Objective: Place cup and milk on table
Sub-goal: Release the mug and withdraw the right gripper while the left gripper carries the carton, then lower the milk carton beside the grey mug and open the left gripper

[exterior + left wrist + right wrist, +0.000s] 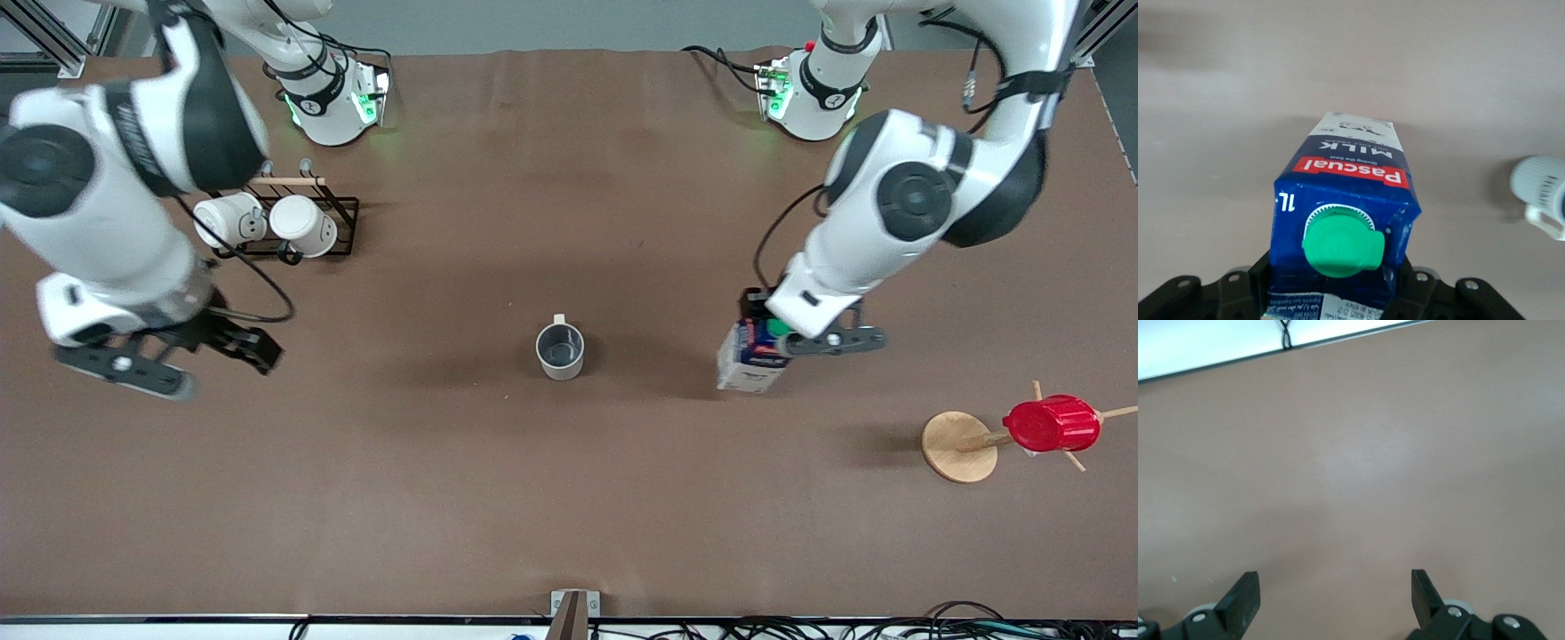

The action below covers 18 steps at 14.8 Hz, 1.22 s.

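Note:
The cup [560, 350], a cream-white mug with a grey inside, stands upright in the middle of the table [569, 507]. It also shows in the left wrist view [1540, 193]. The milk [752, 357], a dark blue carton with a green cap, is beside the cup toward the left arm's end, held up with its base well clear of the tabletop. My left gripper [775, 336] is shut on the carton's top. In the left wrist view [1335, 293] its black fingers press both sides of the carton [1341, 193]. My right gripper [218, 366] hangs open and empty over bare table [1333, 593].
A black wire rack [342, 222] with two white mugs stands near the right arm's base. A wooden peg stand [958, 447] carrying a red ribbed cup [1051, 424] stands toward the left arm's end, nearer the front camera than the milk.

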Tool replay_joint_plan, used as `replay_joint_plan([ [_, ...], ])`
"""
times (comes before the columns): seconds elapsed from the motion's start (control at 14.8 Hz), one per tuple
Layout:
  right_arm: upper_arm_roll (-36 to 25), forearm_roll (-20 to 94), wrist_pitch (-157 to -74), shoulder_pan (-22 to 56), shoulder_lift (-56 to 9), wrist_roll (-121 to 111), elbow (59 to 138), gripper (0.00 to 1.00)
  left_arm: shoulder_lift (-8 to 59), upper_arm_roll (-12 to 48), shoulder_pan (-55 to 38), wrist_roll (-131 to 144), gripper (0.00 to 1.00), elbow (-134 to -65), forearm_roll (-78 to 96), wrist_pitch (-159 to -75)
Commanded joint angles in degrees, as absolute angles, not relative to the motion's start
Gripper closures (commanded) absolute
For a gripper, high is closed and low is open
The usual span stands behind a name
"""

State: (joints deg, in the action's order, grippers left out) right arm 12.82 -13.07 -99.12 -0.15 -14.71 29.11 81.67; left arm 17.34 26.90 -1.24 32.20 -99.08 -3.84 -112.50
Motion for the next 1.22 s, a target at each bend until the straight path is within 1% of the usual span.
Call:
replay_joint_plan([
  [0.0,5.83,-5.30,-94.24,-0.26,-6.53,17.89,84.64,0.00,22.40,26.81,-5.87,37.25,0.35,-93.36,-5.10,-111.36],
  [0.14,0.55,-1.16,-90.02,-0.26,-3.35,10.58,84.46,0.00,26.00,26.63,-9.65,39.63,0.35,-89.66,-5.19,-111.27],
  [0.27,-1.92,0.78,-87.11,-0.35,-2.20,4.51,83.68,0.00,27.68,26.54,-12.21,42.35,0.35,-89.12,-5.19,-111.27],
  [0.34,-2.11,1.40,-85.62,-0.35,-2.28,3.79,81.32,0.00,28.56,26.54,-13.52,43.67,0.35,-88.86,-5.27,-111.27],
  [0.47,-1.67,0.88,-82.98,-0.09,-2.37,4.30,80.77,0.00,30.40,26.63,-15.20,46.48,0.35,-87.28,-7.37,-111.27],
  [0.75,-1.67,0.88,-83.32,0.09,-2.46,3.52,80.68,0.00,35.76,26.46,-18.63,52.29,0.35,-81.57,-10.98,-109.61],
  [1.15,-0.89,0.88,-83.06,-0.70,-2.46,3.52,80.68,0.00,37.00,26.46,-19.51,52.12,0.35,-81.30,-11.16,-109.34],
])
